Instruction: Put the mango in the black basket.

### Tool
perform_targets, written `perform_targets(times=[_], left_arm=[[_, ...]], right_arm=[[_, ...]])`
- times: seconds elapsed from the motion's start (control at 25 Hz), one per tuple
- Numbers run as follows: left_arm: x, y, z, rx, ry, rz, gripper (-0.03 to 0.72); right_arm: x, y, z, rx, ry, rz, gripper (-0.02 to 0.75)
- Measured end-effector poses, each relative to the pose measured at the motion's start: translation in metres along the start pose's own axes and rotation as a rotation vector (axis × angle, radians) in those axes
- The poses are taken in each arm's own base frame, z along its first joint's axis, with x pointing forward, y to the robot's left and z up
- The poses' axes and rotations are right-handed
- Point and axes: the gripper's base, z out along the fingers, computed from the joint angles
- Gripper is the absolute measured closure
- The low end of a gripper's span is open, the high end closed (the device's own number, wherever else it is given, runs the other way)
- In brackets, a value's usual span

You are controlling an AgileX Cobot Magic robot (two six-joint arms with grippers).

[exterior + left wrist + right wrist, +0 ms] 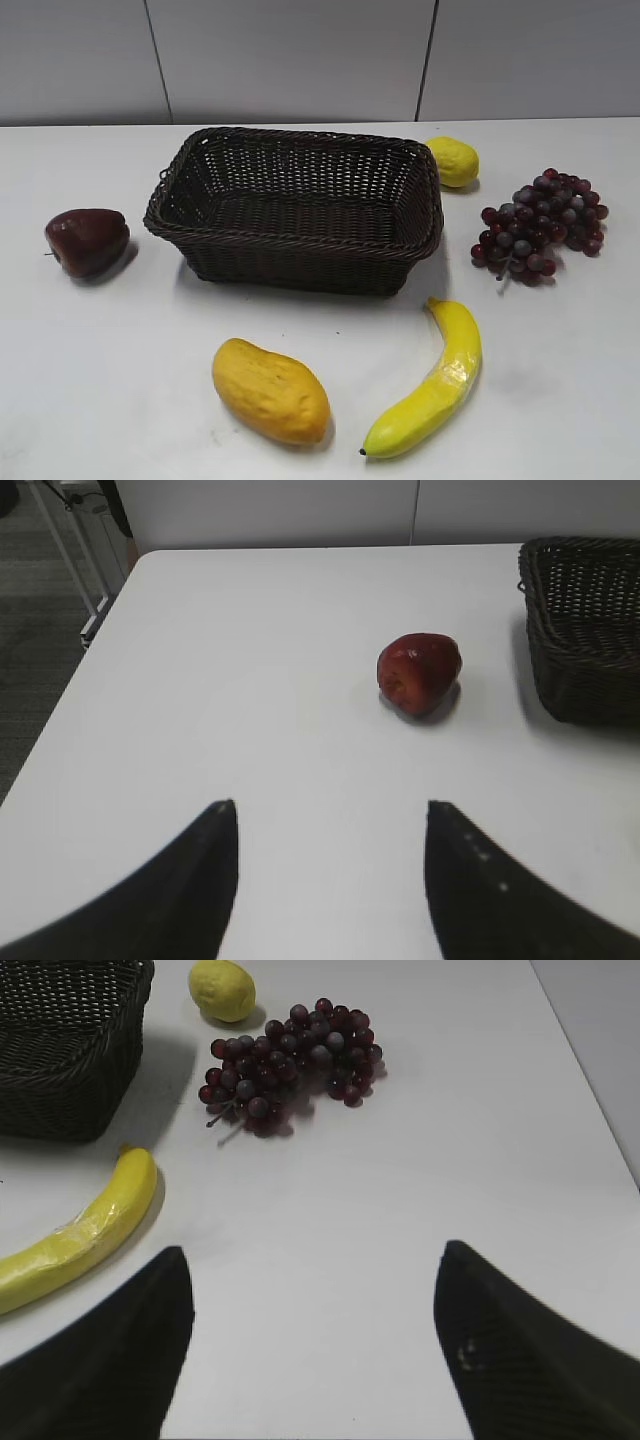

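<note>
No brand, label or legible writing appears on any item in the three views.

Mango (270, 391): lies on the white table (100, 380), near edge, left of centre, in front of the black basket (297, 208) and apart from it. Its tapered end points far-left. It appears whole only in the exterior view; the left wrist view shows just a sliver of it at the right frame edge.

Black basket: stands at table centre, open side up, interior empty. The left wrist view shows only its left end (585, 630), cut off by the right frame edge. The right wrist view shows only its near right corner (70, 1045), cut off at the top and left.

Other items: banana (432, 382) right of the mango, its stem end just in front of the basket's near right corner; in the right wrist view its lower end is cut off by the left frame edge. Lemon (453, 161) just beside the basket's far right corner. Grape bunch (540, 225) right of the basket, well apart from it. Dark red apple (87, 240) left of the basket, apart from it.

Left gripper (330, 880): jaws part open, nothing between them, above bare table near of the apple. Finger bases are cut off by the lower frame edge.

Right gripper (310, 1350): jaws spread wide, nothing between them, above bare table near of the grape bunch. Neither gripper is visible in the exterior view.
</note>
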Motion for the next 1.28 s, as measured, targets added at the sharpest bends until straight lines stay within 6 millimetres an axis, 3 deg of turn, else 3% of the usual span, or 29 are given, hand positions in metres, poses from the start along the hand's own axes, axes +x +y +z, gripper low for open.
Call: perform_targets(times=[0.64, 1.04, 1.28], left_arm=[[0.000, 0.000, 0.000, 0.000, 0.000, 0.000, 0.238], [0.000, 0.000, 0.000, 0.000, 0.000, 0.000, 0.238], [0.000, 0.000, 0.000, 0.000, 0.000, 0.000, 0.238]], right_arm=[[-0.003, 0.000, 0.006, 0.001, 0.039, 0.000, 0.163], [-0.042, -0.001, 0.055, -0.013, 0.360, -0.032, 0.163], [-0.060, 0.009, 0.103, -0.174, 0.561, -0.165, 0.163]])
